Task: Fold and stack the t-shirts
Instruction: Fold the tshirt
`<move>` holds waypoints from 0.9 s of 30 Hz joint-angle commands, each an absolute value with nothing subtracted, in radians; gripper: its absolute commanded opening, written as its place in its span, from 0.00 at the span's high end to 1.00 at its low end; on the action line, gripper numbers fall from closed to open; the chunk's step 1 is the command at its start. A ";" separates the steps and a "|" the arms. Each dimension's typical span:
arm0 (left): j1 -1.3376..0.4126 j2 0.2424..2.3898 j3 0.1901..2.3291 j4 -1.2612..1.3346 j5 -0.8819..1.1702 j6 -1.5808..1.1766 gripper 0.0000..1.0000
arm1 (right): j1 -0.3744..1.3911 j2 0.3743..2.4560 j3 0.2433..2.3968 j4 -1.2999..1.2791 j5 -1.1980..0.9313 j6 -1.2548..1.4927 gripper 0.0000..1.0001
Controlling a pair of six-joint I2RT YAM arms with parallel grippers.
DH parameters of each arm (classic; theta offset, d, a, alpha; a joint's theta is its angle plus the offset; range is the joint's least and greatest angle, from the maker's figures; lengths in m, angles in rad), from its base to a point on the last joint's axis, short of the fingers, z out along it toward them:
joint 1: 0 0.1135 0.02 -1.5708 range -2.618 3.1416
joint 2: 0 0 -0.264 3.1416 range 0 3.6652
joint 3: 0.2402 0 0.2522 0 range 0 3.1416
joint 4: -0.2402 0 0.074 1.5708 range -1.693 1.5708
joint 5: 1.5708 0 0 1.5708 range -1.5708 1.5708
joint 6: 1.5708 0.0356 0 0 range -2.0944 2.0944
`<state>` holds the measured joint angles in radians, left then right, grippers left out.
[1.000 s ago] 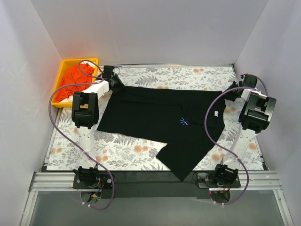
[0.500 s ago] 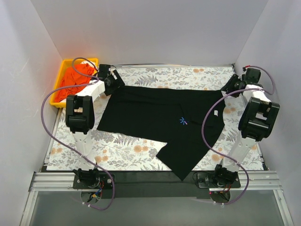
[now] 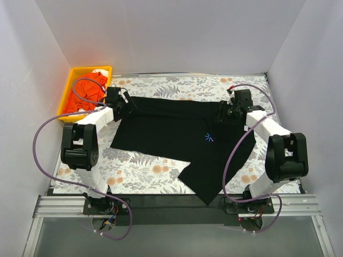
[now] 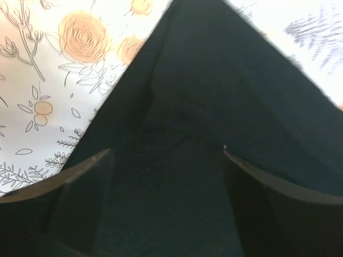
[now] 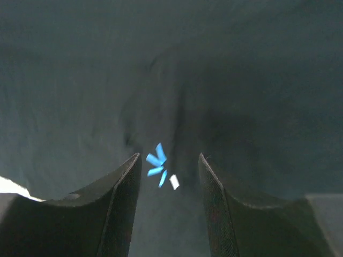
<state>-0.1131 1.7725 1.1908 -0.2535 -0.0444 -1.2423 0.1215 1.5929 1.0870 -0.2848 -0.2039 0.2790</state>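
Cloth lay spread across the flowered surface (image 3: 150,168): one black t-shirt (image 3: 171,131), flat along its far edge, with one part trailing toward the near edge. At its far left corner the left claw (image 3: 122,103) hung low, fingers (image 4: 80,187) spread, with black fabric between them and nothing pinched. Further right, the right claw (image 3: 226,113) hovered over the shirt's far right part. It was likewise spread, and the small blue print (image 5: 157,163) showed in the gap.

I took the step to be a two-point grab ahead of a fold. To do it well, each claw should bite right at the cloth's edge, catch every layer, and close together. The right one looked rather far in from the edge for a clean fold line. Lifting level would keep the cloth from twisting.

Back at the far left corner sat a yellow tray (image 3: 68,96) holding crumpled orange cloth (image 3: 95,81). Whether that was more shirts, I couldn't tell.
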 commanded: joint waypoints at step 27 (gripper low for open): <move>-0.112 1.879 1.242 -0.167 -0.028 -1.100 1.00 | 0.241 1.546 0.960 -0.299 -0.112 0.198 0.56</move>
<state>-0.1131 1.9095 1.1839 -0.1326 -0.0181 -1.1164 0.2379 1.5871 0.9657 -0.3141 -0.1303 0.2146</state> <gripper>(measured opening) 0.018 0.443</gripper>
